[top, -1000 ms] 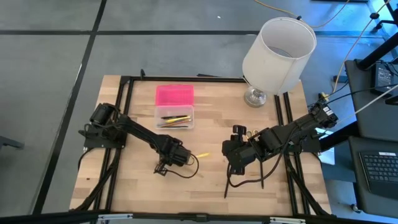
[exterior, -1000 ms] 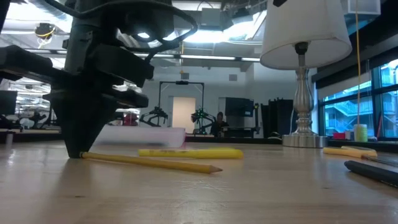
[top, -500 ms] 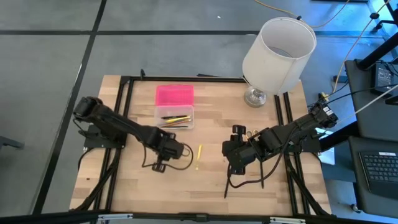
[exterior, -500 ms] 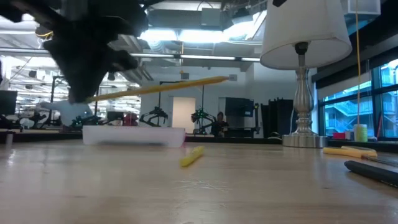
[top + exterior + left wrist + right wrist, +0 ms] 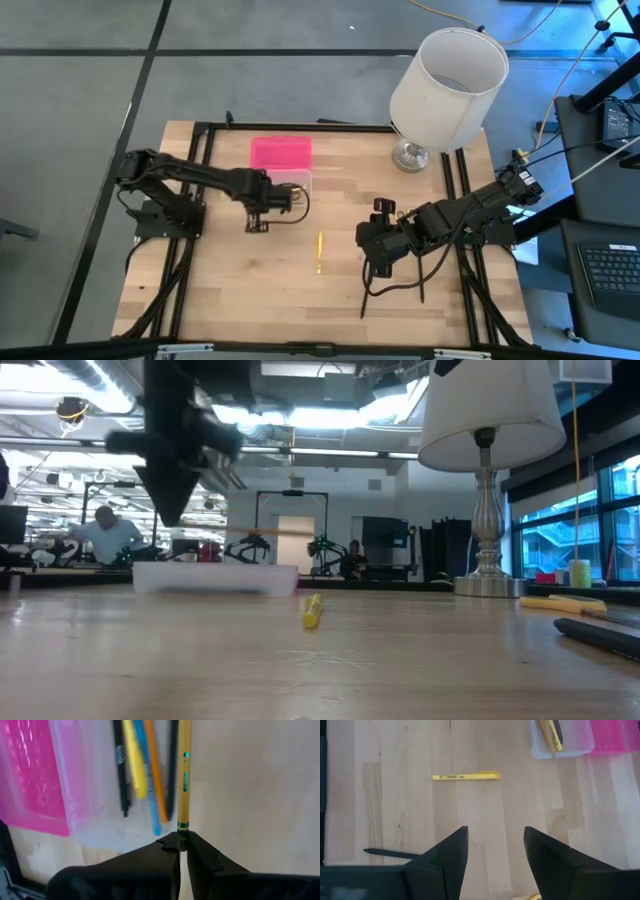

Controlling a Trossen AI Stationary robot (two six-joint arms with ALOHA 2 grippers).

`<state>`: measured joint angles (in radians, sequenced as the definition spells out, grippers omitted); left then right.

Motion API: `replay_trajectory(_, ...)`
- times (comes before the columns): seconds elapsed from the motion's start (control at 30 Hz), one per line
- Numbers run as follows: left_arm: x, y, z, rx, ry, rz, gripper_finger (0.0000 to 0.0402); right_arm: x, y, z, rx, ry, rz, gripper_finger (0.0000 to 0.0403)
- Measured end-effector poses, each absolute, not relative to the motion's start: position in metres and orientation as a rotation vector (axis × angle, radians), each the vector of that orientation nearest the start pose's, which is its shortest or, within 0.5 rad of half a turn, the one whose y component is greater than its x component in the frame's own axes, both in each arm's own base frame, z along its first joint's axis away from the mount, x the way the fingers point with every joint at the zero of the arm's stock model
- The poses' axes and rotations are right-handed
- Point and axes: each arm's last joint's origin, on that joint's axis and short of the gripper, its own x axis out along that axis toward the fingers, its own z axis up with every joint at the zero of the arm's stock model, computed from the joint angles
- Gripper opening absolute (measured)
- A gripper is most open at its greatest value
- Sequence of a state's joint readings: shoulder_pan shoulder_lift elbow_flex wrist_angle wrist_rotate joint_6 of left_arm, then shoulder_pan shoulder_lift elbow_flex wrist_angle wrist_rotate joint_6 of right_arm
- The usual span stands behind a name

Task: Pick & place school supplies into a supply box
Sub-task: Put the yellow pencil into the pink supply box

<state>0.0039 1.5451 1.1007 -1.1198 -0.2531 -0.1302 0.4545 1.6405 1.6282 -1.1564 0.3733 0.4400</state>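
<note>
The supply box has a clear base (image 5: 285, 189) holding several pens (image 5: 142, 775) and an open pink lid (image 5: 280, 152) on its far side. My left gripper (image 5: 262, 210) hangs just above the base's near edge, shut on a wood-yellow pencil (image 5: 184, 775). In the low view that gripper (image 5: 172, 510) is well above the table. A yellow pen (image 5: 320, 252) lies flat on the wood between the arms. My right gripper (image 5: 380, 258) waits open above the table's right half, nothing between its fingers (image 5: 447, 855). My left gripper pinches the pencil at its metal-banded end (image 5: 182, 826) between its two fingertips. The fingers come from above, pointing steeply down. The pencil is lifted clear of the table and sticks out past the fingertips along the clear base's side wall.
A tall lamp with a white shade (image 5: 448, 72) stands at the far right. A black pen (image 5: 390, 852) lies on the wood near my right gripper. More yellow and black supplies (image 5: 575, 610) lie at the table's right side. Bare wood stretches along the near edge.
My left gripper has risen off the table with the pencil, swung toward the far edge up to the supply box, and rolled. The pencil, first lying on the wood, is now lifted clear. The yellow pen has turned about on the table and now lies near-to-far.
</note>
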Motion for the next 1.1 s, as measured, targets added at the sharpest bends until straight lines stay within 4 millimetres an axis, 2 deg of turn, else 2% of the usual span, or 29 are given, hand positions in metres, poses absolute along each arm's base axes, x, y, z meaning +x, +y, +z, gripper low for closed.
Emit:
replay_trajectory(0.2, 0.264, 0.042, 0.207, -0.009, 1.606, 0.388, 0.0008, 0.293, 0.131, 0.337, -0.047, 1.048, -0.177, 0.0196)
replay_trajectory(0.33, 0.262, 0.054, 0.204, -0.068, 1.62, 0.397, 0.0008, 0.293, 0.132, 0.336, -0.041, 1.05, -0.176, 0.0196)
replay_trajectory(0.63, 0.259, 0.065, 0.204, -0.191, 1.616, 0.417, 0.0008, 0.291, 0.131, 0.336, -0.034, 1.07, -0.19, 0.0196)
replay_trajectory(0.83, 0.253, 0.064, 0.205, -0.212, 1.678, 0.43, 0.0008, 0.291, 0.131, 0.336, -0.033, 1.07, -0.19, 0.0196)
replay_trajectory(1.1, 0.255, 0.065, 0.205, -0.194, 1.658, 0.41, 0.0008, 0.291, 0.131, 0.336, -0.033, 1.069, -0.19, 0.0196)
